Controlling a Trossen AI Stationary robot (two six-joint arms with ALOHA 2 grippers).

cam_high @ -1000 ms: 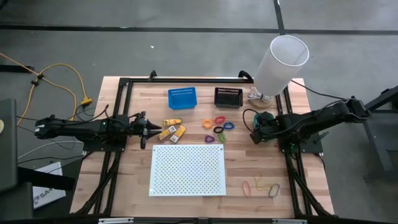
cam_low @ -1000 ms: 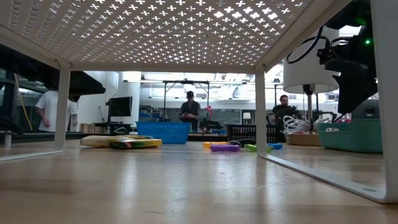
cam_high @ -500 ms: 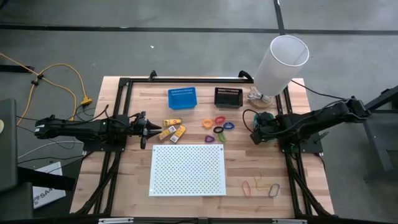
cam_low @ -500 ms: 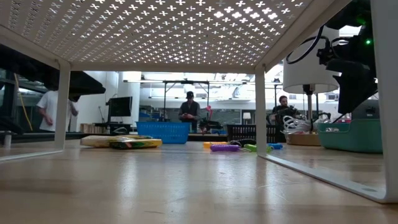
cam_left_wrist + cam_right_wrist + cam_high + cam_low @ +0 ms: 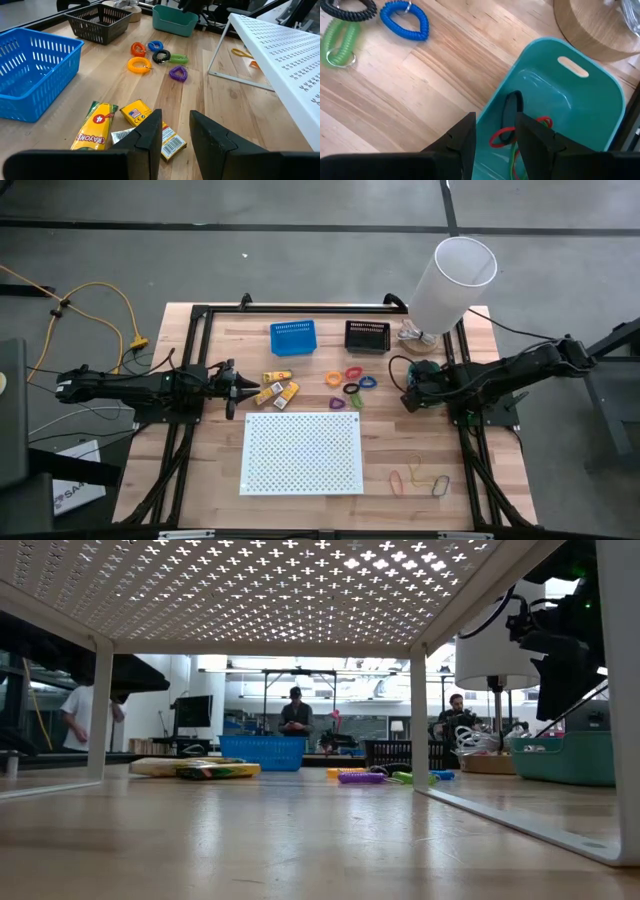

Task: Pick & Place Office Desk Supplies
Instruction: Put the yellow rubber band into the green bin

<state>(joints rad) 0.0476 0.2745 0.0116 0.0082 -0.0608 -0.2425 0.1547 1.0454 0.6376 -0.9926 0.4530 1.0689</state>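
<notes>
Wooden table boards carry everything. Just ahead of the left claw [image 5: 172, 131], almost under its fingertips, lie the yellow crayon packets [image 5: 134, 125], long axes slanting roughly along its reach. The claw is parted by a narrow gap and grips nothing. The coiled loops [image 5: 157, 57] sit farther ahead, between both arms. The right claw [image 5: 495, 131] hangs over the teal bin [image 5: 580, 107], also slightly parted and empty, with red, green and dark rubber bands [image 5: 507, 131] lying below it. For the packets, the left arm is clearly nearer.
</notes>
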